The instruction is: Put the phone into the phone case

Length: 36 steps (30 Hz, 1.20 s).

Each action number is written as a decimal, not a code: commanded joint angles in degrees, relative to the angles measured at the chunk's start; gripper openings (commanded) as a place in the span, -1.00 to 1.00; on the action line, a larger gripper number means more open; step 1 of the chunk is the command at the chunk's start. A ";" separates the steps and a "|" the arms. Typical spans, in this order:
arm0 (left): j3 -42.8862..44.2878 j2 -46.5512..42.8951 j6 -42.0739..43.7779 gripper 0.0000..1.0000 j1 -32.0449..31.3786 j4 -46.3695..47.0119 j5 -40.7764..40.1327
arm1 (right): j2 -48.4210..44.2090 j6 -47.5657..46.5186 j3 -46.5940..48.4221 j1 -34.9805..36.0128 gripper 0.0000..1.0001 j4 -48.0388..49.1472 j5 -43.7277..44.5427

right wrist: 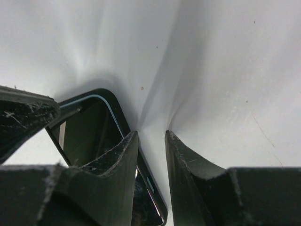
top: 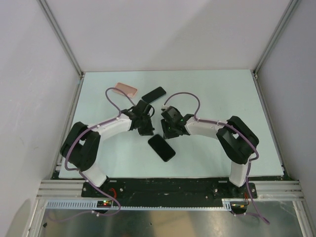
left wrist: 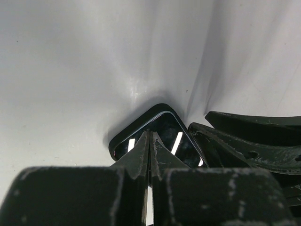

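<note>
phone case [top: 126,89] beside far slab [top: 153,94], near black slab [top: 162,147] under left end effector [left wrist: 149,136]

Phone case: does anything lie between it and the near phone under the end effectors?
Nothing lies on the line from the near phone to the phone case; only the left end effector hangs over that line. A second black phone lies just right of the case, beside the route, not on it.
</note>
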 commanded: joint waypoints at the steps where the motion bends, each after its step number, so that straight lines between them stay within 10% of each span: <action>1: 0.23 1.20 1.37 -0.93 0.21 0.56 0.59 | 2.80 -0.03 4.41 0.60 -0.29 2.10 -1.62; 36: -4.18 -2.84 2.71 -0.93 5.60 1.55 2.28 | 9.71 -0.38 14.29 4.10 -0.32 -2.86 0.87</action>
